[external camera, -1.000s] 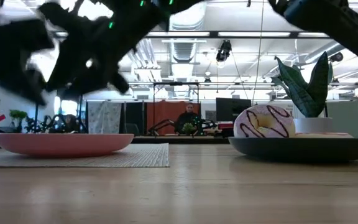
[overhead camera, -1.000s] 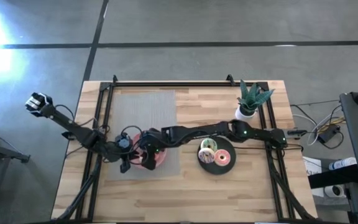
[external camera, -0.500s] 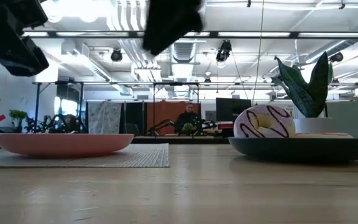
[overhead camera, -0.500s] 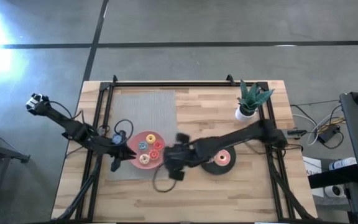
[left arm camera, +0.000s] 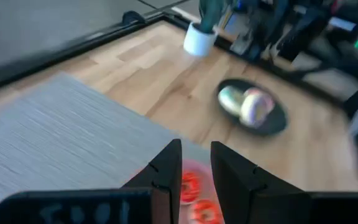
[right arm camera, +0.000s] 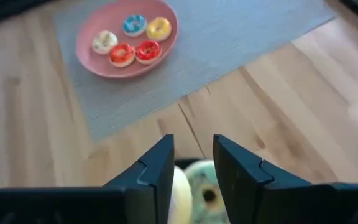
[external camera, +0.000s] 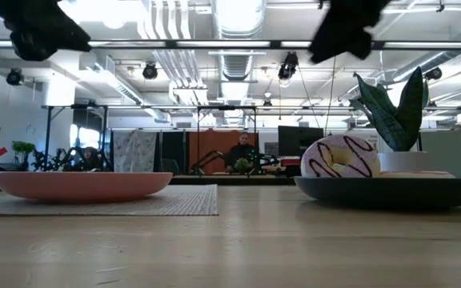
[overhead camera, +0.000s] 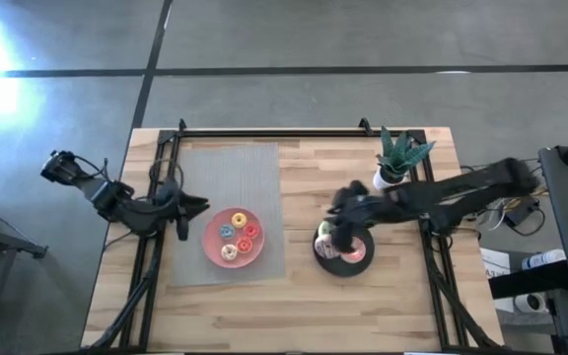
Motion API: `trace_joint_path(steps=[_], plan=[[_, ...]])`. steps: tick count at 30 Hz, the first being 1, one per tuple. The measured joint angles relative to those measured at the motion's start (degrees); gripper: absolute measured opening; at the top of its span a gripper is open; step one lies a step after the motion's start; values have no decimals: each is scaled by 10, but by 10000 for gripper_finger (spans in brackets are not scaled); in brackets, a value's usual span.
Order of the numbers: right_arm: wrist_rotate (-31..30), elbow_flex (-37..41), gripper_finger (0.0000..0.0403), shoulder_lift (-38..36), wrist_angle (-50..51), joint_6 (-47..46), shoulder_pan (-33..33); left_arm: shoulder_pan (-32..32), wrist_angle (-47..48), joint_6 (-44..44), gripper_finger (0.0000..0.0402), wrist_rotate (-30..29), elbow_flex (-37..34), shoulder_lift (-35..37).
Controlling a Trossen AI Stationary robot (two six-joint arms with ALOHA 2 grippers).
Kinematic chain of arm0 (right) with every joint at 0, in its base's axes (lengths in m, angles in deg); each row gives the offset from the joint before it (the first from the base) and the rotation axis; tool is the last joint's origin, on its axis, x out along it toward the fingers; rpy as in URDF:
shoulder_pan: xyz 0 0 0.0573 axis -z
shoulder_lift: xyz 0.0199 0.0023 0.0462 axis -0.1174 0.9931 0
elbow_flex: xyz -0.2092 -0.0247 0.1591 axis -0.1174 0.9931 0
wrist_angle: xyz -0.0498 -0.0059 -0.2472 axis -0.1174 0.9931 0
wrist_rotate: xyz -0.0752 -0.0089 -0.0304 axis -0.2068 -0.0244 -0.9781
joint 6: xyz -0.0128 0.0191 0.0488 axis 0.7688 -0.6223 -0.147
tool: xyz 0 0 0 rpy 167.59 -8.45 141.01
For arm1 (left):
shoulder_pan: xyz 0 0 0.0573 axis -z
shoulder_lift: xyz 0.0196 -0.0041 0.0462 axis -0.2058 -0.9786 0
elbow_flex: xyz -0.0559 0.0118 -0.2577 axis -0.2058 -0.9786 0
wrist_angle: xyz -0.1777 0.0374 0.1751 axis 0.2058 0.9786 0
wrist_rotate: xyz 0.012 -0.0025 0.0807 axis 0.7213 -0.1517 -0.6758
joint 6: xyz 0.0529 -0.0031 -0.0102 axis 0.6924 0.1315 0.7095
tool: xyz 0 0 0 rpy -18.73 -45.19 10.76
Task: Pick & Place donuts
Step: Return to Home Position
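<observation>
Several tiny donuts, red, orange, yellow, blue and whitish [right arm camera: 122,54], lie on the pink plate [overhead camera: 233,237] on the grey mat. The larger iced donuts rest on the black plate [overhead camera: 343,264]: a pink one [overhead camera: 355,250], and in the right wrist view a white one [right arm camera: 180,186] beside a green one [right arm camera: 205,186]. My right gripper [overhead camera: 341,225] hangs above the black plate with its fingers slightly apart and nothing between them. My left gripper [overhead camera: 193,207] is drawn back past the pink plate's left rim, also slightly apart and holding nothing.
A potted plant in a white pot [overhead camera: 392,177] stands on the table's far right, just behind the black plate. A black frame [overhead camera: 264,131] runs along the table's edges. The grey mat [overhead camera: 230,173] lies flat; bare wood stretches along the near edge.
My right gripper has swept from over the pink plate toward the table's right and now hangs over the black plate. My left gripper has pulled away from the pink plate toward the left edge and risen. The tiny donuts on the pink plate have come into view.
</observation>
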Motion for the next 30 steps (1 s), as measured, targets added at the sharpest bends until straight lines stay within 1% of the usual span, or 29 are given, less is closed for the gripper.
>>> trace_joint_path(steps=[2, 4, 6, 8, 10, 11, 12, 13, 15, 18, 20, 23, 27, 29, 30], plan=[[0, 42, 103, -68, -3, 18, 10, 0, -2, -36, 60, 1, 8, 0], [-7, 75, 102, -129, 9, 46, 23, 0, -19, -38, 60, 3, 10, -1], [-30, 101, 103, -187, 47, 61, 31, -1, -51, 12, 60, 1, 9, 2], [-50, 117, 106, -244, 70, 51, 35, -7, -100, 62, 60, -10, 2, 8], [-45, 126, 108, -302, 88, -10, 34, -14, -153, 106, 60, -14, -8, 12], [-42, 134, 109, -329, 99, -26, 34, -17, -178, 130, 60, -11, -13, 16], [-35, 143, 110, -353, 99, -25, 30, -20, -197, 151, 60, -4, -19, 22], [-21, 153, 111, -379, 88, 1, 24, -23, -215, 168, 60, 5, -26, 30], [-1, 177, 113, -426, 50, 60, 15, -31, -244, 191, 60, 28, -44, 49], [-1, 224, 114, -496, -12, 88, 16, -46, -290, 216, 60, 64, -79, 83], [-2, 265, 111, -540, -57, 90, 17, -57, -327, 234, 60, 98, -108, 109], [37, 329, 107, -599, -119, 88, 15, -75, -403, 256, 60, 151, -155, 142], [45, 406, 101, -665, -195, 73, 16, -102, -483, 259, 60, 252, -212, 178], [51, 439, 98, -691, -230, 79, 15, -118, -510, 249, 60, 281, -238, 193], [49, 452, 97, -703, -241, 83, 16, -125, -520, 242, 60, 286, -250, 200]])
